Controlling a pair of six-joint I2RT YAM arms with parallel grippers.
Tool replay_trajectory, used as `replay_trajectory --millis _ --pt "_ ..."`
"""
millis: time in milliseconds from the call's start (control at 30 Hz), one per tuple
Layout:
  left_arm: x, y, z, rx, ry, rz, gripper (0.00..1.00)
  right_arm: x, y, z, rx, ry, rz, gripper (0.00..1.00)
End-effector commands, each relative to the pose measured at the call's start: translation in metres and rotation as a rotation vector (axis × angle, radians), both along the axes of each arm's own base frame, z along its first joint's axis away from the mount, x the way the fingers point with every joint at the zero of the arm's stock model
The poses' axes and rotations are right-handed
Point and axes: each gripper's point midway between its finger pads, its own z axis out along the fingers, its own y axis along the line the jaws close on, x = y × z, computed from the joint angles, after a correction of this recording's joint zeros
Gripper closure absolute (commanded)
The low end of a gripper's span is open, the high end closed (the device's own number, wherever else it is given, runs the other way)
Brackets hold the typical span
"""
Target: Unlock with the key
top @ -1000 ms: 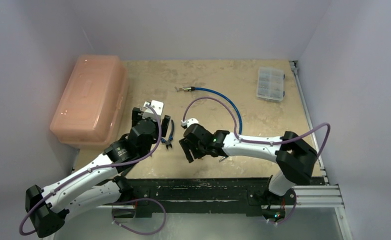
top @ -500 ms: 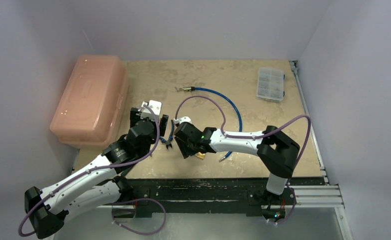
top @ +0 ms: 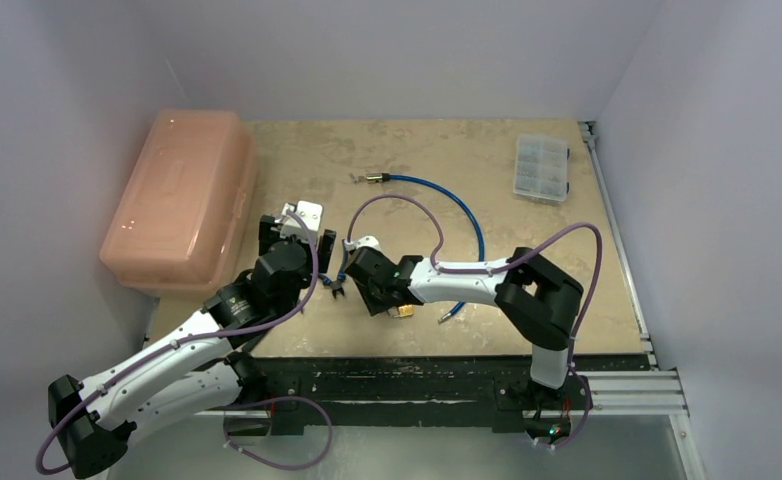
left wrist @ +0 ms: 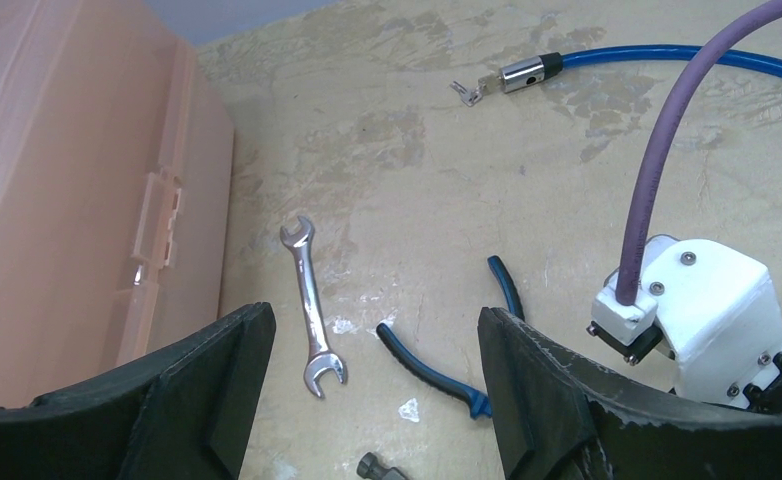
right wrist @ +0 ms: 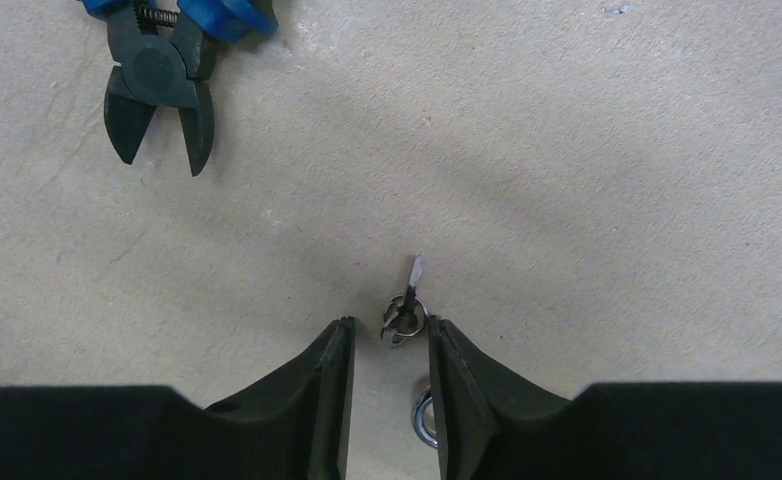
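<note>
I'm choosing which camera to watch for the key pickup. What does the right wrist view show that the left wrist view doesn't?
Only the right wrist: the key on its ring, between the narrowly parted jaws of the right gripper. Only the left wrist: the wrench, the pink box and the blue cable. Both: the blue-handled pliers and the table.

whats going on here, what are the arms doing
The right gripper is low on the table, its narrowly open jaws either side of the tiny silvery metal key on its ring, not pinching it yet. The left gripper hovers wide open over a silver open-end wrench and blue-handled pliers. A small brass padlock lies beside the right wrist.
</note>
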Motion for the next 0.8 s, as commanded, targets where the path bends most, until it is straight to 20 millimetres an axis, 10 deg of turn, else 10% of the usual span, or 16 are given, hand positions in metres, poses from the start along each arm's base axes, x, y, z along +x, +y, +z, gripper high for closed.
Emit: replay_trajectory --millis 0,267,767 --pt "0.002 0.003 0.006 -0.006 -0.025 0.013 0.21 0.009 0.009 0.01 0.014 -0.047 -0.005 0.66" --pt "0.002 0.003 0.005 -0.002 -0.023 0.012 0.21 0.009 0.003 0.009 -0.005 -0.052 -0.008 1.0" --pt "0.0 0.0 0.007 -0.004 -0.012 -0.016 0.21 -0.002 -0.001 0.064 0.185 -0.138 0.098 1.0"
